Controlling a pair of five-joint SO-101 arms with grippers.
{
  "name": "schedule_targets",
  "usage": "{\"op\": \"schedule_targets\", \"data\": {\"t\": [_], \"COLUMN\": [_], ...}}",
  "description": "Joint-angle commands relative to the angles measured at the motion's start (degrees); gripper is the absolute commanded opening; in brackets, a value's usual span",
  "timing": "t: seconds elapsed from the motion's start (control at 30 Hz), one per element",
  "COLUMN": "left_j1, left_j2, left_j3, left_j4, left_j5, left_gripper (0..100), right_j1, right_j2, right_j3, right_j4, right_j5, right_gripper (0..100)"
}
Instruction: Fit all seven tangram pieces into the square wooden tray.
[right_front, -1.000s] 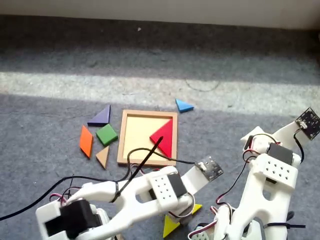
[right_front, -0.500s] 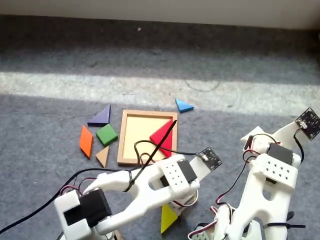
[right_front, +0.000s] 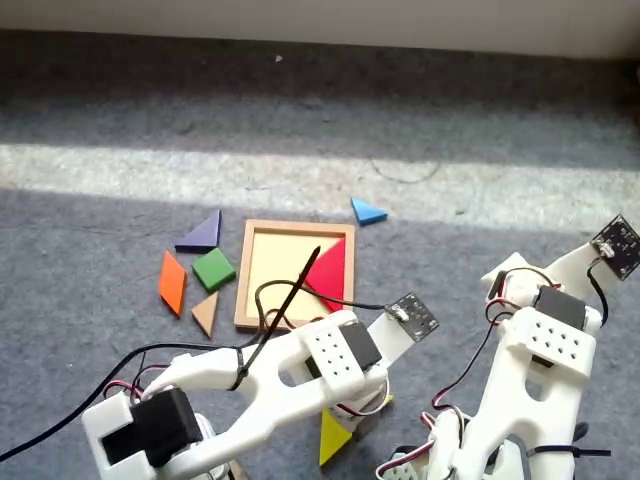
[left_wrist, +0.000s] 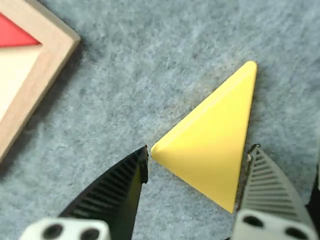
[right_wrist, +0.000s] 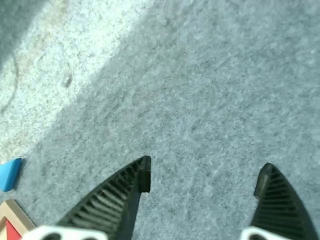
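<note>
The left tool (left_wrist: 198, 152) is spread open and hangs low over the yellow triangle (left_wrist: 215, 150), pinching nothing; the piece lies flat on the tabletop between the two fingers, toward the near edge on the arms' side. One fingertip (left_wrist: 142, 155) sits just at a corner of the triangle, and the other runs beside its long edge; closing would likely press corner against edge, a hold that may pivot. The tray (right_front: 243, 280) lies farther in from the near edge, with a red triangle (right_front: 330, 270) filling its right side, so the lift goes away from the arms. The right tool (right_wrist: 202, 177) is also spread, over bare tabletop, well apart from this piece; the left arm is plainly the nearer.
</note>
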Motion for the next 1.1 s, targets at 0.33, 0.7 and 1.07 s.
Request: {"op": "schedule_targets", "data": {"t": [0.33,0.7,1.07], "left_j1": [-2.77,-2.68,0.40], "left_j2": [1.63,2.07,1.45], "left_j3": [-0.31,-0.13,-0.31], "left_j4": [-1.14,-1.41,-2.73], "left_j5": [0.09,0.09,0.00], "left_gripper": [31,26,15], "right_j1": [0.57,0.57,0.57], "right_j2": [-1.45,-1.45,-1.45], "right_j3": [-0.57,-0.57,-0.57], "right_j4": [-0.92,-0.92,-0.92], "right_j5": [-0.09,-0.09,-0.09], "right_gripper": [32.1,32.1,32.1]}}
